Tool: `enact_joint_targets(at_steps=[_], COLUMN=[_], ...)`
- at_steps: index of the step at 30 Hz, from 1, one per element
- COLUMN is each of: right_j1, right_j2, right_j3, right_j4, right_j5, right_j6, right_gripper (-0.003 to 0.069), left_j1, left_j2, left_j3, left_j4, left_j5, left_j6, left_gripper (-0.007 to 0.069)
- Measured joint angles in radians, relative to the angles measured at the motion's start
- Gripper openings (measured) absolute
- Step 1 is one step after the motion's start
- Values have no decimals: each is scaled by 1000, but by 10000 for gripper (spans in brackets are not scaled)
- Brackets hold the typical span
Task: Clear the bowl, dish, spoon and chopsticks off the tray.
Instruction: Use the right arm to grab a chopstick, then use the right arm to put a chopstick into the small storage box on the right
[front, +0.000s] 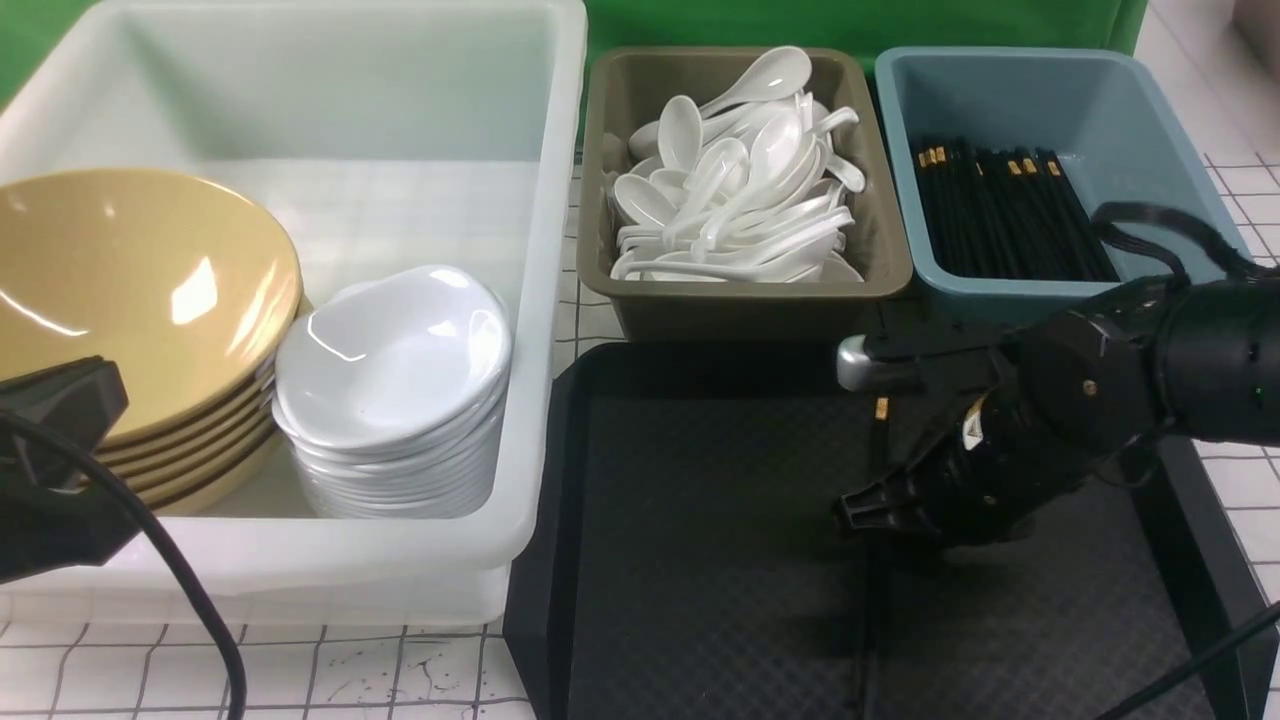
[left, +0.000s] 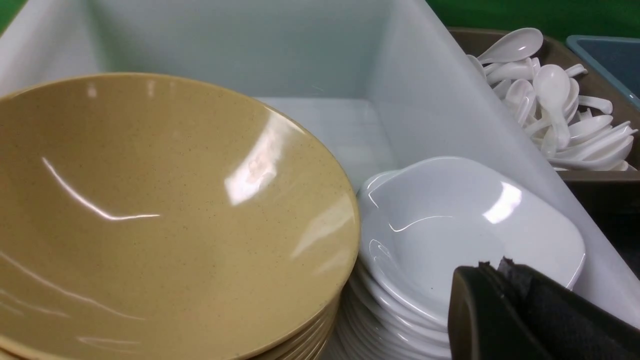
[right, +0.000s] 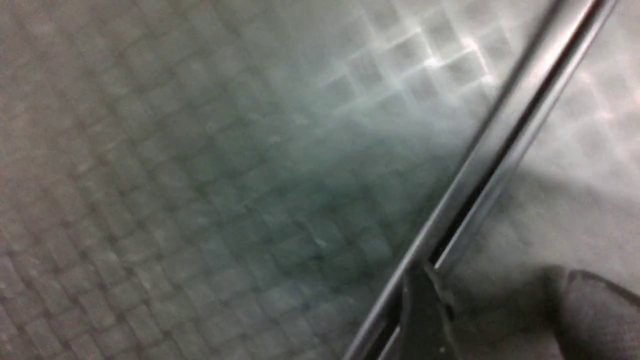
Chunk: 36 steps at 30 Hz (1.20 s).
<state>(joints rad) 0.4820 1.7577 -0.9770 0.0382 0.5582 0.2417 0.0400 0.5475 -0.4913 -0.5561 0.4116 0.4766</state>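
At four o'clock on a dial laid over the front view, twelve being the far side: one black tray (front: 700, 500), rim raised, surface textured.

Chopsticks (front: 878, 440), black, one pair: lying side by side on the tray, lengthwise from its twelve toward its six, gold band at the twelve end.

Right gripper (right: 500, 272): low over the chopsticks, jaws open, one fingertip overlapping the sticks in the wrist view; contact cannot be told.

Left gripper (left: 492, 272): at nine o'clock, jaws closed, near the white dishes.

Translucent white tub (front: 535, 300), at ten: yellow bowls (front: 130, 290), stacked and tilted, at its eight; white dishes (front: 400, 350), nested in a tilted stack, at its four.

Brown bin (front: 750, 310), between twelve and one: white spoons (front: 740, 190), heaped.

Blue-grey tub (front: 1150, 200), at two: further black chopsticks (front: 1010, 220), gold-banded, bundled.

Table (front: 390, 670): white covering, dark grid lines.
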Motion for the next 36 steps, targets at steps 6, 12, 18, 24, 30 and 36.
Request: enact_joint_targets(at_steps=[6,12,18,24,30,36], right_j1=[21,27,27,27,27,-20], right_j2=[16,20,20,6,-142,-382], right_j3=[-13,-18,-18,-18,3,3], right_j4=[-61,-139,-109,-96,-95,-128], right_j5=[15,71,72,98,190,110], right_j6=[-2,-2,-99,-194,-236,-261], right_gripper=[353,272,134,59,55,54], left_j1=[0,0,0,0,0,0], left_j2=[0,0,0,0,0,0], left_j3=[0,0,0,0,0,0], left_j4=[0,1,1,1,1,1], left_j5=[-2,-3,-4,-4,-5,-5], left_j6=[0,0,1,1,1,1], left_gripper=[-7,-7,-7,-7,-7,-7])
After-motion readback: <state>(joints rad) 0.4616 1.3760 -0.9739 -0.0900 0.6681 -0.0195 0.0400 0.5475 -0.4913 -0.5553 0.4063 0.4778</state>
